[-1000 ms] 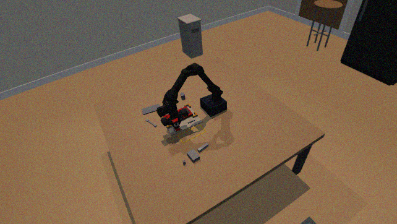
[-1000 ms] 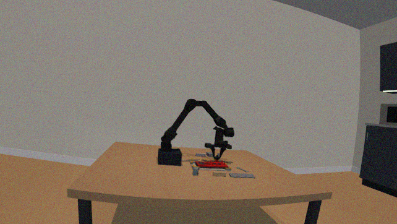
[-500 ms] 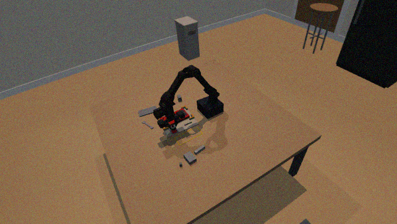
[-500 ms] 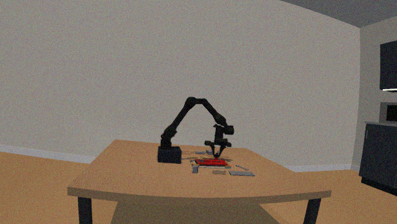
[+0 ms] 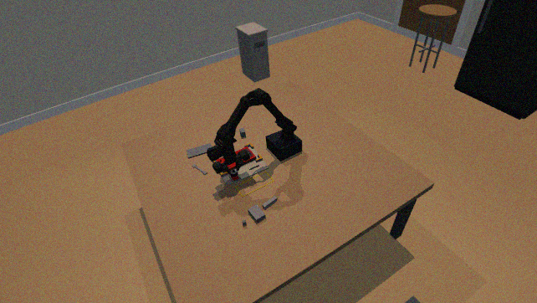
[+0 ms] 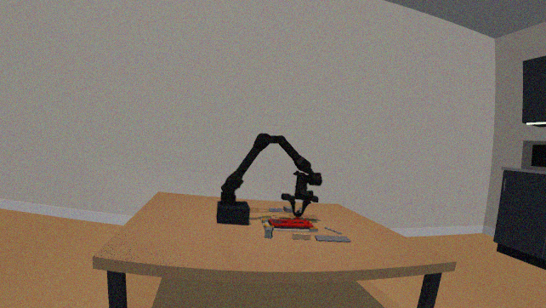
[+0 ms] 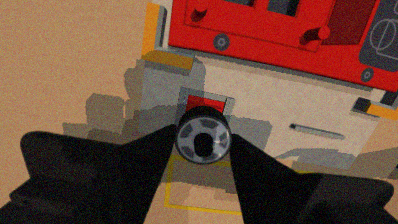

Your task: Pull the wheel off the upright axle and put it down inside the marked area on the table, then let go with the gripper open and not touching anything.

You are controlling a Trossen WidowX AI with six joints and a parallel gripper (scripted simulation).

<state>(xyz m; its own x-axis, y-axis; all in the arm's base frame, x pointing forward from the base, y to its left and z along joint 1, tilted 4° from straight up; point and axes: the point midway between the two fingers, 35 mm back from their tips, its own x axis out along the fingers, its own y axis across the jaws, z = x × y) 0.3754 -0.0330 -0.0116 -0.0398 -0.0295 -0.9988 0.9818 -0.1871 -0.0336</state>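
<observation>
The wheel [image 7: 218, 131] has a grey spoked face and a dark rim. In the wrist view it stands above a small red base [image 7: 206, 103] at the edge of the cream board [image 7: 250, 92]. Its centre is dark, and the axle cannot be told apart there. My gripper [image 7: 203, 134] [image 5: 234, 171] [image 6: 298, 213] points down and is shut on the wheel, one finger on each side. Whether the wheel has risen on the axle cannot be seen. The marked area, a yellow outline [image 7: 200, 209] [image 5: 257, 188], lies on the table beside the board, partly hidden by the wheel and fingers.
A red panel [image 7: 270, 45] [image 6: 290, 223] with pegs lies beside the wheel. A grey block [image 5: 256, 213], a bar [image 5: 270, 202] and a small cube [image 5: 244, 223] lie beyond the marked area. A flat grey plate [image 5: 198, 151] [image 6: 332, 239] and a thin tool [image 5: 200, 169] lie beyond the panel.
</observation>
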